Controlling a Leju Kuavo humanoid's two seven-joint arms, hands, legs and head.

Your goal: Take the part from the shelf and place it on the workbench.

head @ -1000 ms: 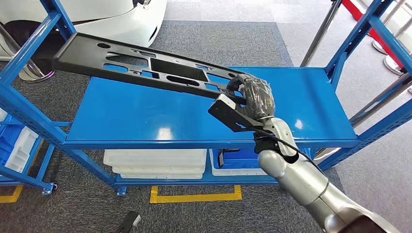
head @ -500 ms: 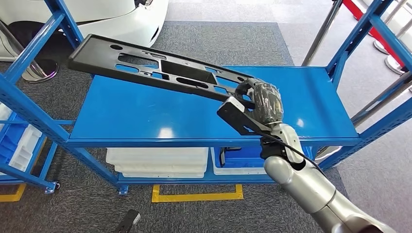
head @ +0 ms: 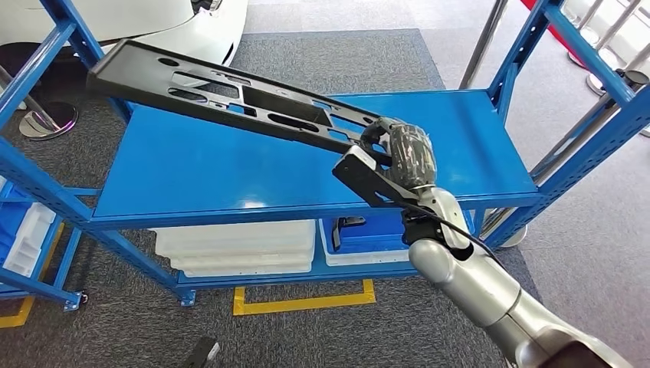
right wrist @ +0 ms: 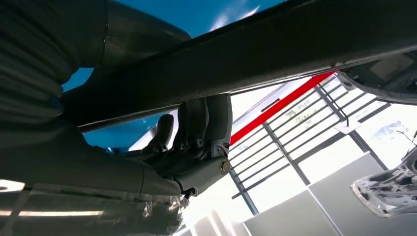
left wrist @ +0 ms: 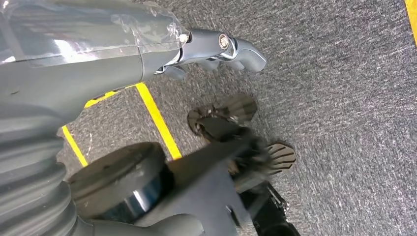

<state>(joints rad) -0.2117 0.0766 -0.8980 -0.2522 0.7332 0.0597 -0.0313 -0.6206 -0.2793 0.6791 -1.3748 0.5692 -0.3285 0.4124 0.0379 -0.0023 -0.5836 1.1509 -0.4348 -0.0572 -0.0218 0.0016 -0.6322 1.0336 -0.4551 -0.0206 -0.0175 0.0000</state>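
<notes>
The part (head: 230,100), a long flat black piece w/ holes, is up in the air over the blue shelf (head: 192,172), tilted, far end high near the left post (head: 73,34). The right hand (head: 402,153) holds it at one end only, so most of the part hangs far out from the grip. That could go wrong: the long end is heavy on one side and may twist or slip out of the fingers, esp. if the arm swings fast. The far end is also close to the post and to the white car (head: 153,19) behind, so a turn may bump it and knock the part loose. It could drag on the shelf top too if the arm dips. The right hand is closed tight round the part's end; in the right wrist view the fingers (right wrist: 201,123) wrap under the dark bar. The left hand (left wrist: 216,46) hangs low over the grey floor, holds nothing; fingers look bent in, but I can't tell for sure if it's open or closed. A surface to put the part on is seen: the blue shelf top.
</notes>
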